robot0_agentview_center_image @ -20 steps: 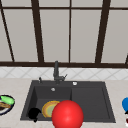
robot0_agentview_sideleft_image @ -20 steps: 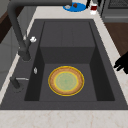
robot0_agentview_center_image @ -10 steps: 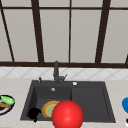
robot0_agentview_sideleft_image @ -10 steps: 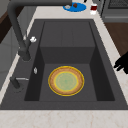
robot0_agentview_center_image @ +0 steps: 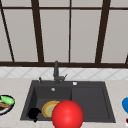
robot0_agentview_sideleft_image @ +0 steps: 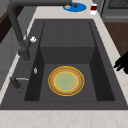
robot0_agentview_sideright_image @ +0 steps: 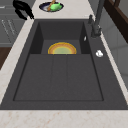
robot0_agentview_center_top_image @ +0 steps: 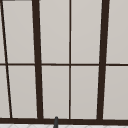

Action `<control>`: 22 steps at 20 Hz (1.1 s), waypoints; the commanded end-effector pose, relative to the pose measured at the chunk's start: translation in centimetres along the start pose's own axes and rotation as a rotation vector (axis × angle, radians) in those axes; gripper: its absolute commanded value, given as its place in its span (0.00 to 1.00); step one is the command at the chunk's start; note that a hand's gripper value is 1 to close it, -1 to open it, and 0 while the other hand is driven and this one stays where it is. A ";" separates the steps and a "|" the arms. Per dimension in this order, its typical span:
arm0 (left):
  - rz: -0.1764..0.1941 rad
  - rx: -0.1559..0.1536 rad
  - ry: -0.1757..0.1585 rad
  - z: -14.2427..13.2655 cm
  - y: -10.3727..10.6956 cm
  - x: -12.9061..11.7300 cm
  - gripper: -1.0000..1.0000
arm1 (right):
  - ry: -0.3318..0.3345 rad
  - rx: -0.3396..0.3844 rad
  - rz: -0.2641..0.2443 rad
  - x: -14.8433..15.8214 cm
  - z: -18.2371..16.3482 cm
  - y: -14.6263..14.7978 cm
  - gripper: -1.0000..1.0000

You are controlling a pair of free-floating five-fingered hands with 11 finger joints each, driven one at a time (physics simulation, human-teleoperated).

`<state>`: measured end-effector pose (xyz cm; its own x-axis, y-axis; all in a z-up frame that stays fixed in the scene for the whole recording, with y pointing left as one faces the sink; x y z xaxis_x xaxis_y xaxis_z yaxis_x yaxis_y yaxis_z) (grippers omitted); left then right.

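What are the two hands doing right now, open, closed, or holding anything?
Left hand: at the sink's front left edge near the yellow plate, holding nothing; open or shut cannot be told.
Right hand: cannot be told.

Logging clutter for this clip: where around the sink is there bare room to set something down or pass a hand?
The flat drainboard half of the sink is bare, bordered by the basin wall and the right counter. The basin floor is mostly taken by the yellow plate. The left hand hovers at the basin's front-left corner, near the dish of food. The blue plate occupies the right counter.
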<state>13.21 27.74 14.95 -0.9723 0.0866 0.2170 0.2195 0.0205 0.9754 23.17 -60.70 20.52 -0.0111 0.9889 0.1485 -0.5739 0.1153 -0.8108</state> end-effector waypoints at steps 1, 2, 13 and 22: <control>0.000 0.000 0.000 0.0 0.0 0.0 0.50 | 0.060 -0.091 0.109 0.0 -1.0 -0.5 0.00; 0.000 0.000 0.000 0.0 0.0 0.0 0.50 | 0.072 -0.103 0.127 -0.1 -1.5 -0.6 0.00; 0.000 0.000 0.000 0.0 0.0 0.0 0.50 | 0.085 -0.060 0.164 -2.8 -11.0 -1.7 0.00; 0.000 0.000 0.000 0.0 0.0 0.0 0.50 | 0.090 0.001 0.141 -7.3 -17.4 -1.7 0.00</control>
<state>13.21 27.74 14.95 -0.9723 0.0866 0.2170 0.2195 0.0205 0.9754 36.89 -65.43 12.26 -0.0125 0.9999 0.0113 -0.5269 0.0031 -0.8499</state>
